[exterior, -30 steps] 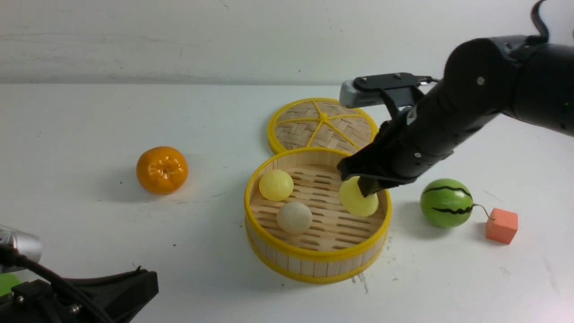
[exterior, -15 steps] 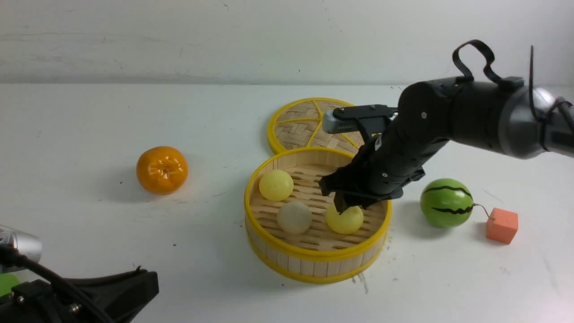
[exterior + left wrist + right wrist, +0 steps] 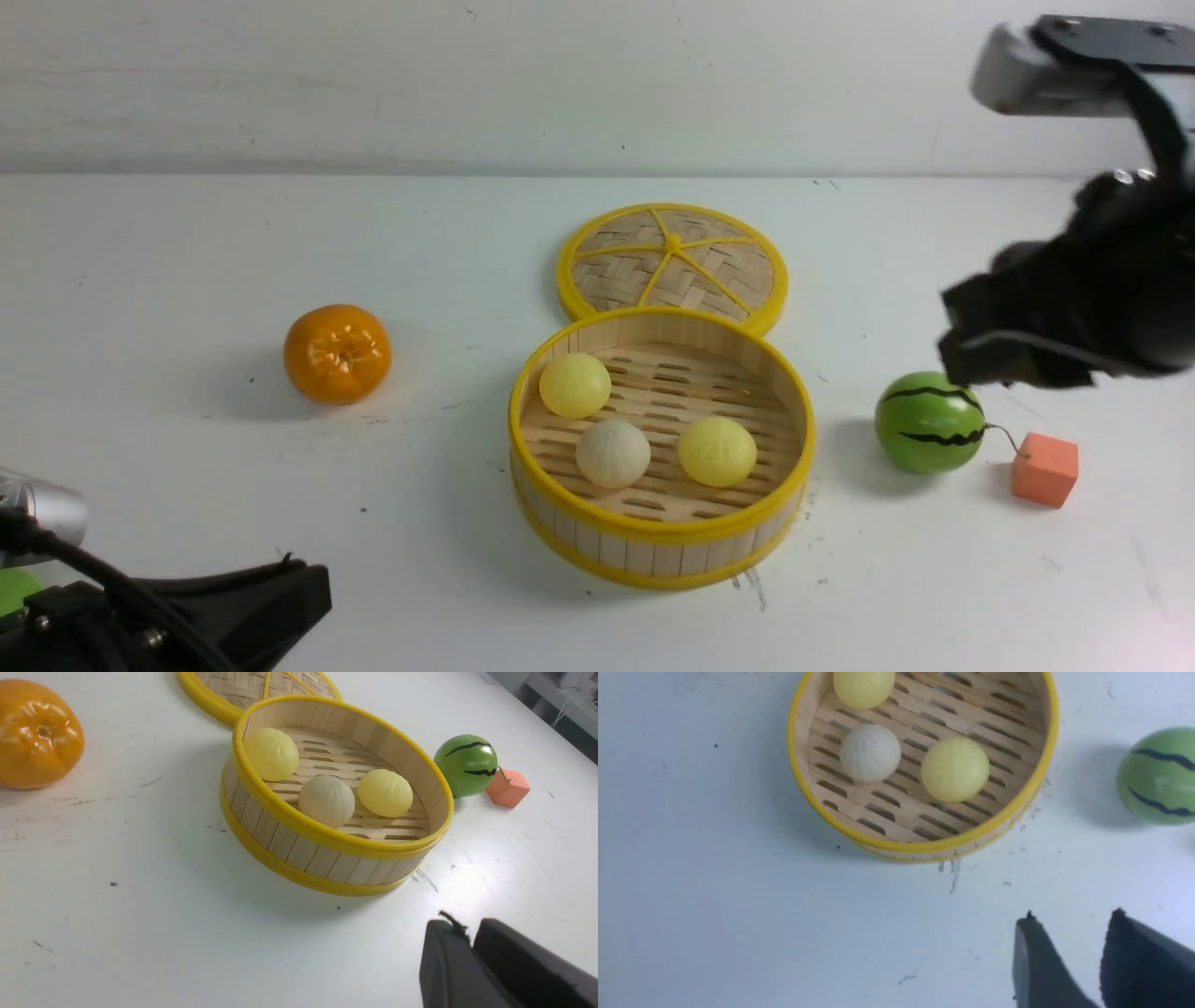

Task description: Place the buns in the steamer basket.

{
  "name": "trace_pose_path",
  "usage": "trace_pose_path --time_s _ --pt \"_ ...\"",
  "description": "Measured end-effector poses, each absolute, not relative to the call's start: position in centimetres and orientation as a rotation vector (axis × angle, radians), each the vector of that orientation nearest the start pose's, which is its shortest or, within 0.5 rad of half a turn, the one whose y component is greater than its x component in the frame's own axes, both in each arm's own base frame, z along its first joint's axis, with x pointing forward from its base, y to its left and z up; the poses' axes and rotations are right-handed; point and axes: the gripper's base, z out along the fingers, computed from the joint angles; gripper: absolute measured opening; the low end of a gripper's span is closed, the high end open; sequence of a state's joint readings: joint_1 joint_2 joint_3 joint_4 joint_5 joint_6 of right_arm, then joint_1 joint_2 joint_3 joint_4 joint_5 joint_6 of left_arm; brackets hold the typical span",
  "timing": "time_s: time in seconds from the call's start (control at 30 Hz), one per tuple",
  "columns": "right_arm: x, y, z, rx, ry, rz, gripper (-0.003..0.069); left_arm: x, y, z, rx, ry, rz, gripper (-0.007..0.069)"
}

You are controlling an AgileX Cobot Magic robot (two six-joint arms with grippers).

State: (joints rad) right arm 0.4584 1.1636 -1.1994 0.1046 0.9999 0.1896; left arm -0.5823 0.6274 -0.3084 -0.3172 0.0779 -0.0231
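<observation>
Front view, with twelve o'clock taken as away from the robot: the steamer basket [image 3: 653, 558] sits on the white table [image 3: 187, 243] a little right of centre, open-topped. All three buns [image 3: 612, 453] rest on its slatted floor. One pale yellow bun [image 3: 575, 385] lies at ten o'clock inside the ring, close to the wall. The off-white bun [image 3: 612, 453] lies at eight o'clock, and the second yellow bun [image 3: 717, 451] at four o'clock. These two sit near each other without touching. None of them leans over the yellow rim.

Outside the basket, the woven lid [image 3: 672, 261] lies flat at twelve o'clock, its near edge hidden behind the basket's far rim. An orange [image 3: 337, 354] stands well apart at nine o'clock. At three o'clock sits a green striped watermelon ball [image 3: 929, 423], with a small orange cube [image 3: 1045, 469] just beside it on the far side from the basket.

Seen from its own wrist camera, the right gripper [image 3: 1071, 914] has its jaws parted, with bare table showing between them and nothing held. It hangs in the air at about two o'clock from the basket, above the watermelon ball. The left gripper [image 3: 465, 921] is in the air at seven o'clock, near the robot's edge of the table. Its fingers are pressed close together and empty.
</observation>
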Motion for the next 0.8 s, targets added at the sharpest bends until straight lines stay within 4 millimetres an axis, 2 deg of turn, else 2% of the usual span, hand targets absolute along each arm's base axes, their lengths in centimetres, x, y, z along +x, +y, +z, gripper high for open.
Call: trace_pose_path --time_s 0.07,0.13,0.17,0.4,0.53,0.63,0.73,0.8 --pt "17.8 9.6 37.5 -0.289 2.451 0.419 0.0059 10.7 -7.3 25.6 0.251 1.913 -0.650 0.0083" --pt "16.9 9.2 37.3 -0.285 2.441 0.422 0.0022 10.7 -7.3 25.6 0.251 1.913 -0.650 0.0085" --pt "15.4 8.4 37.1 -0.275 2.427 0.430 -0.0009 10.7 -7.3 25.6 0.251 1.913 -0.650 0.0088" --pt "10.7 6.2 36.8 -0.275 2.428 0.441 -0.0020 10.7 -7.3 25.6 0.251 1.913 -0.650 0.0094" --pt "8.9 5.2 37.2 -0.284 2.422 0.426 -0.0018 10.7 -7.3 25.6 0.251 1.913 -0.650 0.0101" --pt "8.4 4.6 37.3 -0.281 2.379 0.382 -0.0018 10.7 -7.3 25.6 0.251 1.913 -0.650 0.0102" --pt "8.4 3.6 36.1 -0.231 2.228 0.337 -0.0018 10.7 -7.3 25.6 0.251 1.913 -0.650 0.0103" --pt "8.0 2.5 32.7 -0.169 2.060 0.271 -0.0017 10.7 -7.3 25.6 0.251 1.913 -0.650 0.0108"
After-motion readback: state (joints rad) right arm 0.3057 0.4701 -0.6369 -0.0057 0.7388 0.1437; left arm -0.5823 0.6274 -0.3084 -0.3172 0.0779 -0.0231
